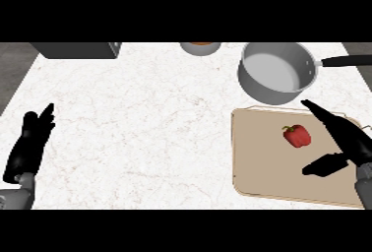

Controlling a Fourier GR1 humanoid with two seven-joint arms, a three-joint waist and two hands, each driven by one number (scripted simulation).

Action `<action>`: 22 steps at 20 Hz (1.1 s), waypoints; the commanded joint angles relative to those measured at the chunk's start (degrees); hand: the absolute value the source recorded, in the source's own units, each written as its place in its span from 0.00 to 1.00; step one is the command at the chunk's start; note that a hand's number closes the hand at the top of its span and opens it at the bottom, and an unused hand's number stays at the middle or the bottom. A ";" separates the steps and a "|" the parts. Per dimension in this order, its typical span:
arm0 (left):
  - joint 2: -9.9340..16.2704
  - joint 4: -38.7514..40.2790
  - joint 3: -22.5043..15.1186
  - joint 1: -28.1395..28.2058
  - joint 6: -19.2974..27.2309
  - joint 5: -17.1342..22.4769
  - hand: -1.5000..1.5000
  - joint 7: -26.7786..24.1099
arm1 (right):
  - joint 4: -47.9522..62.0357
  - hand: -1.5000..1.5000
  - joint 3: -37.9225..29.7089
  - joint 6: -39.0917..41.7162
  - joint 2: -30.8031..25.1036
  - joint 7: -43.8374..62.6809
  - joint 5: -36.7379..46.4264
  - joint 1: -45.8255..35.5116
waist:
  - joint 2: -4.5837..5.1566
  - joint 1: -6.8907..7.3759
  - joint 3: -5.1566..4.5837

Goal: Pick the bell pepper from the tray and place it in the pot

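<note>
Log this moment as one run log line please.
bell pepper on tray | right robot hand open beside it | left robot hand resting | pot empty

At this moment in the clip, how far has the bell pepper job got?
Nothing is done yet: the bell pepper lies on the tray, and the pot beyond it holds nothing. In hand: the right robot hand is open over the tray, fingers and thumb either side of the pepper, not closed on it. Left: grasp, lift, place in pot. The left robot hand rests open at the left edge.
</note>
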 commanded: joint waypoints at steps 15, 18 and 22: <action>-4.81 -0.59 3.97 1.03 -3.85 -4.47 0.50 -0.98 | 12.08 0.00 -3.04 3.44 8.50 -0.91 8.25 -6.09 | -0.05 -0.07 -0.02; -4.13 2.64 5.98 -2.36 -5.11 -4.82 0.50 -1.04 | 19.40 0.00 -3.73 0.27 10.02 -4.79 10.86 -8.84 | 0.02 0.00 -0.01; -6.89 -7.06 4.17 2.05 -4.45 -6.54 0.50 3.83 | 18.50 0.00 -4.38 0.09 9.90 -8.10 11.70 -6.23 | -0.04 0.02 0.00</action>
